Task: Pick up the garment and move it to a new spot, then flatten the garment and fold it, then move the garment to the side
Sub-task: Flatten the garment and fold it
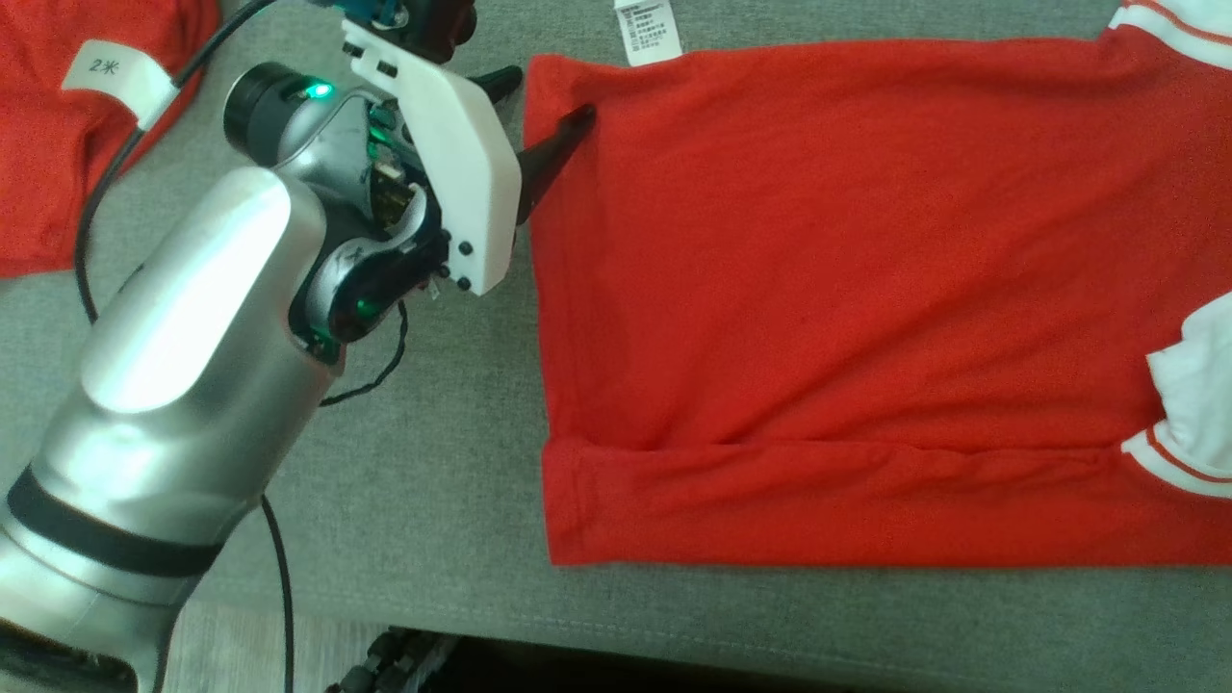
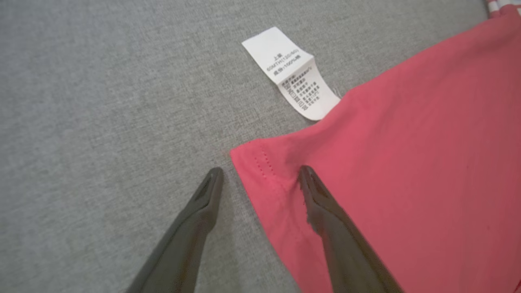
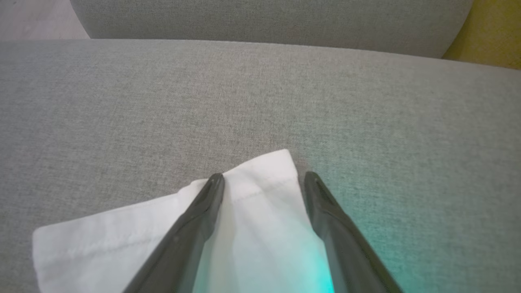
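The left gripper [image 2: 260, 170], fingers apart, is straddling the corner of the garment [image 2: 407, 162] at 12 o'clock; closing this shallowly is risking a slip.

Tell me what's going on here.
The robot is handling a red shirt laid flat on a grey cushion. Its open left gripper straddles the hem corner by the label, one finger on cloth, one on cushion. The open right gripper sits over the white sleeve. Nothing is gripped yet.
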Controlling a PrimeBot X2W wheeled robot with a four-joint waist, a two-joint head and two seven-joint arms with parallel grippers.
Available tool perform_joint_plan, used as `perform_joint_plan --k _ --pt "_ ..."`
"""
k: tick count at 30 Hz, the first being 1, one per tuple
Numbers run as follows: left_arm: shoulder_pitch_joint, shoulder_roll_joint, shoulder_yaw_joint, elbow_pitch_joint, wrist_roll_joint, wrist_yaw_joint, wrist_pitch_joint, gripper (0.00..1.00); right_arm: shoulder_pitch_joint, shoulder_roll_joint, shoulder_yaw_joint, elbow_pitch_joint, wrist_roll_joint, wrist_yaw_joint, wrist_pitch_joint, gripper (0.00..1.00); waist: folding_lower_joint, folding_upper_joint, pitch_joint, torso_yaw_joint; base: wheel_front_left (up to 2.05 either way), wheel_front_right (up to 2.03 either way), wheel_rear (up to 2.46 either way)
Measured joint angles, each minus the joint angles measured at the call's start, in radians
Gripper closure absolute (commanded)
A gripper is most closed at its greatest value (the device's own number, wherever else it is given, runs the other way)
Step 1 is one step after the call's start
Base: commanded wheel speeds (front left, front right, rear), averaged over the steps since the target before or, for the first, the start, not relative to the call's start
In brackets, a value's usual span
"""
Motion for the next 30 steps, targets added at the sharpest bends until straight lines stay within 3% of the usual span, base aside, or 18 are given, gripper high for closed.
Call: perform_joint_plan --k 1,2,3,4,7,8,10,11,12,13,23,30 --pt "-0.001 0.000 0.000 0.002 0.000 -0.001 0.003 0.00 -0.004 0.000 0.005 0.005 0.002 0.000 0.000 0.00 0.0000 0.0000 0.000 -0.002 0.00 0.00 0.00" --pt "-0.003 0.000 0.000 0.002 0.000 -0.001 0.003 0.00 -0.014 0.000 0.011 0.011 0.003 0.000 0.001 0.17 0.0000 0.0000 0.002 -0.005 0.00 0.00 0.00" --pt "-0.009 0.000 -0.001 0.003 0.000 -0.001 0.005 0.00 -0.023 0.000 0.018 0.016 0.006 0.000 0.002 0.27 0.0000 0.0000 0.004 -0.008 0.00 0.00 0.00" --pt "-0.014 0.001 -0.001 0.004 0.000 -0.005 0.012 0.00 -0.030 0.000 0.027 0.021 0.013 0.000 0.002 0.31 0.0000 0.0000 0.006 -0.011 0.00 0.00 0.00" --pt "-0.020 0.001 -0.001 0.009 0.000 -0.010 0.012 0.00 -0.037 0.000 0.042 0.029 0.030 0.000 0.005 0.30 0.0001 0.0000 0.005 -0.020 0.00 0.00 0.00" --pt "-0.020 0.002 -0.002 0.013 0.000 -0.010 0.012 0.00 -0.037 -0.001 0.049 0.033 0.034 0.000 0.005 0.36 0.0000 0.0000 0.002 -0.023 0.00 0.00 0.00" --pt "-0.020 0.006 -0.004 0.017 -0.002 -0.013 0.020 0.00 -0.037 -0.002 0.059 0.040 0.046 0.000 0.005 0.69 0.0000 0.0000 -0.004 -0.029 0.00 0.00 0.00" --pt "-0.020 0.007 -0.007 0.019 -0.009 -0.014 0.022 0.55 -0.036 -0.002 0.063 0.042 0.053 0.000 0.005 1.00 0.0000 0.0000 -0.007 -0.033 0.00 0.00 0.00" --pt "-0.020 0.008 -0.011 0.022 -0.011 -0.014 0.022 0.55 -0.036 -0.003 0.068 0.044 0.062 0.000 0.005 1.00 0.0000 0.0000 -0.009 -0.036 0.00 0.00 0.00" --pt "-0.020 0.010 -0.012 0.025 -0.011 -0.014 0.023 1.00 -0.036 -0.004 0.081 0.043 0.073 0.000 0.004 1.00 0.0001 0.0000 -0.011 -0.039 0.00 0.00 0.00" --pt "0.011 0.029 0.009 0.022 -0.011 0.003 -0.038 1.00 -0.032 -0.035 0.131 -0.010 0.174 0.000 -0.127 1.00 0.0001 0.0000 -0.061 -0.078 0.00 0.00 0.00" --pt "0.143 0.085 0.045 -0.076 -0.036 0.038 -0.108 1.00 0.095 -0.121 0.172 -0.145 0.262 0.000 -0.132 1.00 0.0000 0.0000 -0.133 -0.111 0.00 0.00 0.00"
